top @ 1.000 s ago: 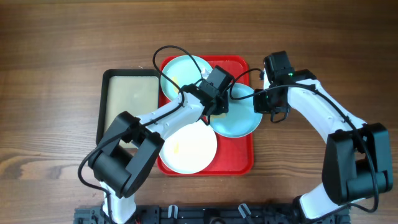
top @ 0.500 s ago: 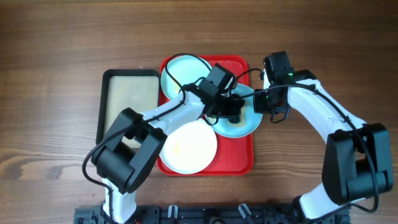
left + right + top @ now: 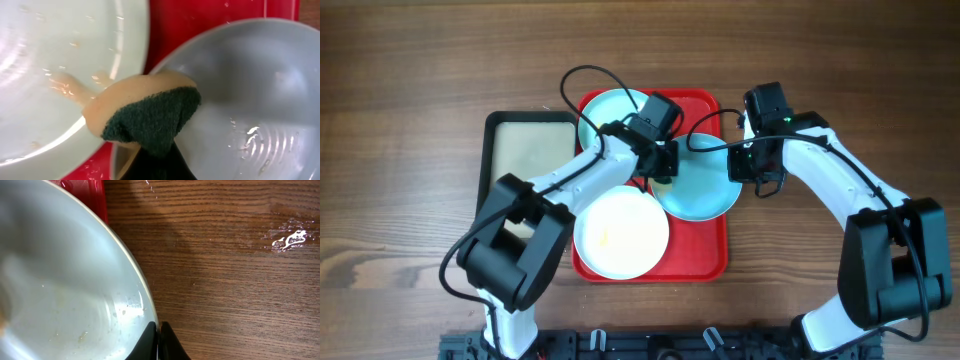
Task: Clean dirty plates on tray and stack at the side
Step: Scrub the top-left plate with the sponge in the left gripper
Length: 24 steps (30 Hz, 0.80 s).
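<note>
The red tray (image 3: 712,255) holds three plates. A pale blue plate (image 3: 603,112) lies at its back left, a white plate (image 3: 620,238) with a faint yellow smear at its front, and a second pale blue plate (image 3: 708,192) at its right, overhanging the tray's edge. My left gripper (image 3: 660,168) is shut on a yellow sponge with a green scouring face (image 3: 145,116), at the left rim of the right blue plate (image 3: 250,95). The back plate (image 3: 50,70) shows a yellowish smear. My right gripper (image 3: 158,332) is shut on the right blue plate's rim (image 3: 65,280).
A black-rimmed tray with a beige inside (image 3: 487,170) lies left of the red tray. Bare wooden table (image 3: 225,270) with a few water spots (image 3: 287,239) lies right of the held plate. Cables arch over the back plate.
My left gripper has drawn the sponge from the middle of the right blue plate back to its left rim. The right arm and the plates have not moved.
</note>
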{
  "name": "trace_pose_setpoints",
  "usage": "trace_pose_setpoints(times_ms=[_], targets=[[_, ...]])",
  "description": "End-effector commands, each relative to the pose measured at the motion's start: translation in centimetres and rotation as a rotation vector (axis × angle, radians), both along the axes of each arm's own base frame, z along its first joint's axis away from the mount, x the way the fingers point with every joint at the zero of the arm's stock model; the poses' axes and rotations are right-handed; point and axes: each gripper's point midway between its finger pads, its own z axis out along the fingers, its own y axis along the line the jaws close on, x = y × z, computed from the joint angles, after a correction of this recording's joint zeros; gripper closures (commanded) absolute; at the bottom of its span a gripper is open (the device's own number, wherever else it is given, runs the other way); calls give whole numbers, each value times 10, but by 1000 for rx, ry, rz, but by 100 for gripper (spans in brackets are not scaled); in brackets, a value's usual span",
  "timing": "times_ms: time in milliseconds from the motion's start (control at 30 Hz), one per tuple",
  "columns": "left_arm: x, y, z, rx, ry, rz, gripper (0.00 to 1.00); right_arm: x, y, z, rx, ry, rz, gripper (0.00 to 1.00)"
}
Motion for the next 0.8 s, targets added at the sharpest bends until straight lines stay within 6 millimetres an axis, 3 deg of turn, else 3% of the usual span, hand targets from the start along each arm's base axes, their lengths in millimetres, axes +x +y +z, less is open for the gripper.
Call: trace_pose_setpoints(times_ms=[0,100,167,200,300,367,433,533,633,667,700,767], targets=[[-22,-14,-16,1,78,17,96,-5,4,-5,14,23,11,96],[-35,-28,-18,-18,106,-11,96,-5,4,-5,14,24,11,96],[-44,-55,-11,-110,115,-72,96,-5,4,-5,14,24,11,95],[-49,-80,-1,-210,113,-131,96,-5,4,-5,14,24,11,96],[-52,-107,20,-365,118,-204,96,-6,4,-5,13,27,11,96],[-38,-101,36,-387,78,-190,96,-6,4,-5,13,27,11,95],[-20,-86,54,-384,9,-183,96,-6,4,-5,13,26,11,95],[13,-35,76,-284,-101,-94,96,-5,4,-5,13,26,11,93],[35,25,103,-222,-163,-7,96,-4,4,-5,14,21,11,63],[40,41,108,-206,-173,22,96,-4,5,-5,15,20,11,58],[46,73,114,-167,-180,97,96,-4,5,-5,15,19,11,52],[52,138,117,-95,-163,201,96,-4,5,-5,15,19,11,51]])
